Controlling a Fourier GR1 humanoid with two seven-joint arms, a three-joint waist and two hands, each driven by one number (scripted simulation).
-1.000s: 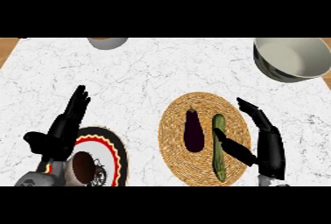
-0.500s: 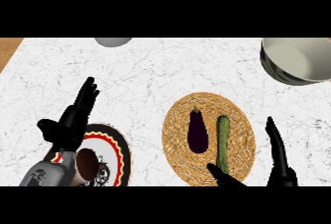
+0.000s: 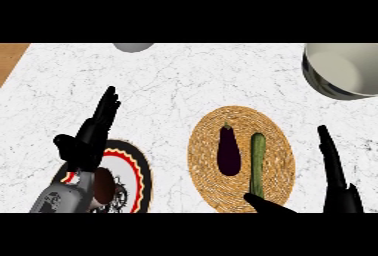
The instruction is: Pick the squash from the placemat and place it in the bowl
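A long green squash (image 3: 258,164) lies upright on the round woven placemat (image 3: 207,150), right of a dark purple eggplant (image 3: 229,150). The pale bowl (image 3: 345,68) stands at the far right, cut by the view's edge. My right hand (image 3: 332,170) is open at the lower right, its fingers straight just right of the placemat and its thumb (image 3: 267,204) reaching over the squash's near end, touching nothing that I can see. My left hand (image 3: 92,132) is open at the left, fingers up, resting above a plate.
A plate (image 3: 133,167) with a red, yellow and black rim lies at the lower left under my left forearm. A grey round object (image 3: 133,47) shows at the counter's far edge. Wood shows past the counter's far left corner (image 3: 11,57).
The view has shifted a little, with the placemat and bowl sliding right. My right hand has stayed open at the placemat's right edge, its thumb still by the squash's near end. The left hand has barely moved.
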